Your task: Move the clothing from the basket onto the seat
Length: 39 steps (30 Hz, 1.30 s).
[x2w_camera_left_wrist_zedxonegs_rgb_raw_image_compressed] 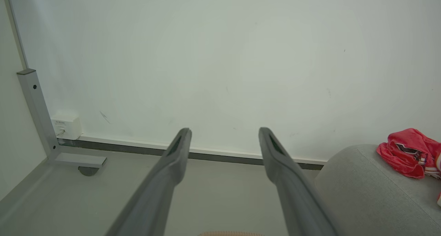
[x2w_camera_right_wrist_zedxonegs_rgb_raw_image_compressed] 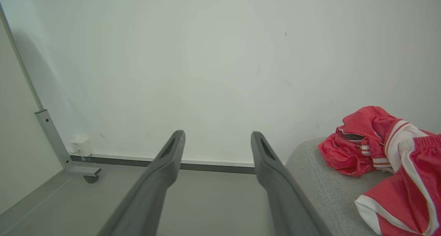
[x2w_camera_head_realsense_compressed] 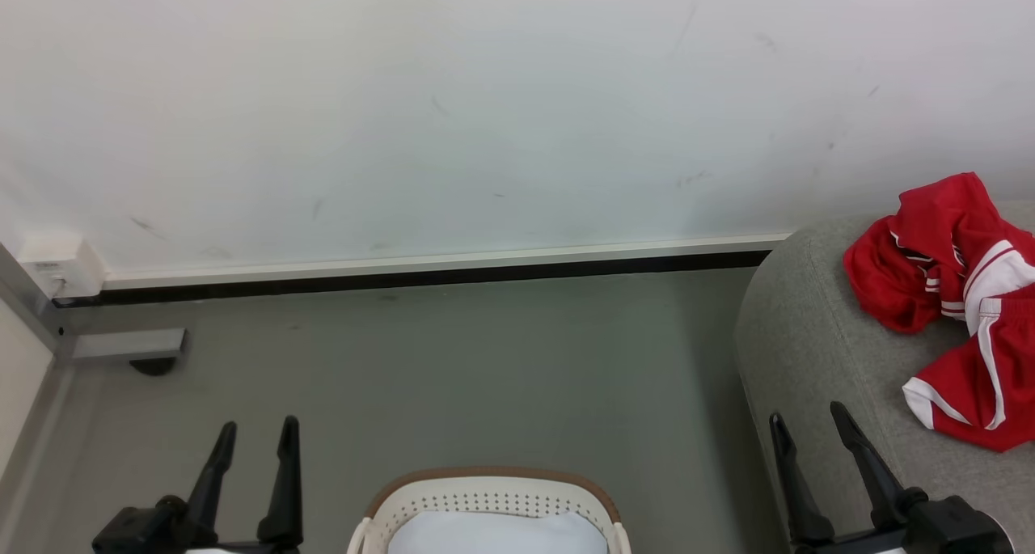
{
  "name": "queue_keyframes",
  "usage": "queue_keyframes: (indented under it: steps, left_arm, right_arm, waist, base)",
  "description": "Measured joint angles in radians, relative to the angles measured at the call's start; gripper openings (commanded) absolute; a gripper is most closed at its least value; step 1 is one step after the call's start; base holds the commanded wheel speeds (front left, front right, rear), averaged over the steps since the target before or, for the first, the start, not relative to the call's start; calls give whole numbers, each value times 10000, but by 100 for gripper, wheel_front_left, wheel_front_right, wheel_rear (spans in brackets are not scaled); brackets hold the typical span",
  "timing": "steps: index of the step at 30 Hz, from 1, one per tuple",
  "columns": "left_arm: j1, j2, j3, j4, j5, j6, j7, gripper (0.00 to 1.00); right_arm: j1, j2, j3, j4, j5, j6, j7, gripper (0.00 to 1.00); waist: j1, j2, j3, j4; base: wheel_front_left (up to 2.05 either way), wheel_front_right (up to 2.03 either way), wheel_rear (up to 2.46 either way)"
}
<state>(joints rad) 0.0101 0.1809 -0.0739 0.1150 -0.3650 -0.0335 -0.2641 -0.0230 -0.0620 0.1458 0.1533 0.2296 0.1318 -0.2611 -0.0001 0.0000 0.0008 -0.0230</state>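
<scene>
Your left claw [x2w_camera_head_realsense_compressed: 259, 425] and right claw [x2w_camera_head_realsense_compressed: 807, 412] both hang released and empty. The red clothes [x2w_camera_head_realsense_compressed: 954, 295] already lie on the couch [x2w_camera_head_realsense_compressed: 808, 344], far right. The basket [x2w_camera_head_realsense_compressed: 485, 475] sits near, between the claws. I cannot tell whether its pale inside is cloth, so look down into it before reaching.

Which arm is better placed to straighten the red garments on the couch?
Right. The right gripper, open and empty, is at the near edge of the grey couch, close to the red garments; the left gripper is beyond the laundry basket, over the floor.
</scene>
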Motion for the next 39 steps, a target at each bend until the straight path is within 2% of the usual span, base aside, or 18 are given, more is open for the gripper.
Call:
queue_keyframes:
  steps: [6,12,29,30,34,39]
  left_arm:
    - [-24,-393,504,207,468,-468,0,100]
    - [-75,-621,826,313,725,-717,0,100]
    - [-130,-851,1076,391,1057,-940,0,100]
    - [-129,-851,1062,414,1057,-940,2,0]
    - [43,-966,1003,744,986,-934,44,0]
    - [36,-995,1053,813,165,-934,316,0]
  right_arm:
    - [-198,65,-29,40,0,0,-13,100]
    - [-267,86,-2,13,0,0,-13,100]
    - [-286,109,167,-21,36,0,-13,100]
    - [-285,109,171,-10,42,0,-13,0]
    - [-29,109,176,267,134,0,40,0]
    - [35,82,102,295,1043,0,188,0]
  waist:
    - [0,0,-11,12]
    - [1,0,-6,0]
    - [1,0,8,-59]
    - [1,0,4,-55]
    - [1,0,3,-58]
    - [1,1,4,-47]
  base:
    - [0,0,0]
    - [0,0,0]
    - [0,0,0]
    - [0,0,0]
    - [0,0,0]
    - [0,0,0]
